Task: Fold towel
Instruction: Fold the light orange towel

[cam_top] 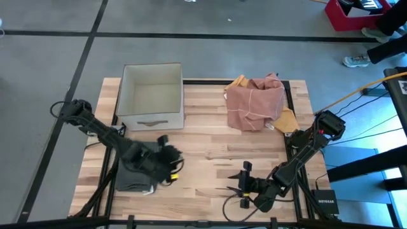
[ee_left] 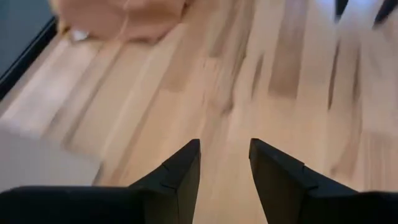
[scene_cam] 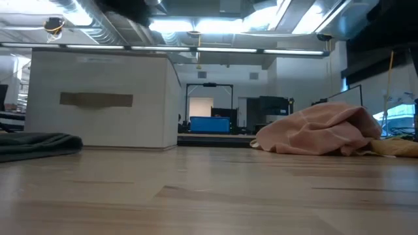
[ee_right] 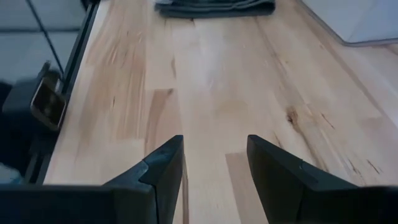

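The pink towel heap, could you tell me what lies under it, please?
A yellow cloth pokes out from under the pink towel heap at two edges; how far it continues underneath is hidden.

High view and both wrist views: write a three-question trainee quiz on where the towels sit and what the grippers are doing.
1. True or false: the folded grey towel lies inside the white box.
2. Which item is a crumpled heap at the table's far right? A) pink towel B) grey towel C) white box
3. What does either gripper hold?

Key:
1. False: it lies flat on the wooden table, near the front left corner, by the left gripper.
2. A: the pink towel is unfolded, with a yellow cloth showing beneath it.
3. Nothing: the left gripper and right gripper are both open over bare wood.
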Robot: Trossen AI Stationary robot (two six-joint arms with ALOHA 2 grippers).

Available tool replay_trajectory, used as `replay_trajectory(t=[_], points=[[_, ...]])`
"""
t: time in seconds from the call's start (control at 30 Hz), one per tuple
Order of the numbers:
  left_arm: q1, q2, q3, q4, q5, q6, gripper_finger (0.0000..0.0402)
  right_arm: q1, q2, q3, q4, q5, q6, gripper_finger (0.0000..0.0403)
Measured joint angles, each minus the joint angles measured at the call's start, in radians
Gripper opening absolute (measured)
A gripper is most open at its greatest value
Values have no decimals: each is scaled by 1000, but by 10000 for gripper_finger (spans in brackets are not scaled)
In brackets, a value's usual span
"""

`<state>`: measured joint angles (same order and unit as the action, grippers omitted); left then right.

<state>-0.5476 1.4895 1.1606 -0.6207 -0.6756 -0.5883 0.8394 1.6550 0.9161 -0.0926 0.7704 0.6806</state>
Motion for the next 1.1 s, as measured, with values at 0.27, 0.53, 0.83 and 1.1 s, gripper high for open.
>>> replay_trajectory(t=[0.27,0.53,0.83,1.1], points=[[249,6,-89,219,272,198,115,-138,-32,32,-38,2,-133,186],[289,6,-178,247,364,153,104,-435,-188,77,-459,-25,-236,254],[279,6,-206,243,363,144,104,-870,-214,57,-565,-320,-421,276],[279,6,-206,244,359,151,104,-1023,-78,12,-398,-456,-229,243]])
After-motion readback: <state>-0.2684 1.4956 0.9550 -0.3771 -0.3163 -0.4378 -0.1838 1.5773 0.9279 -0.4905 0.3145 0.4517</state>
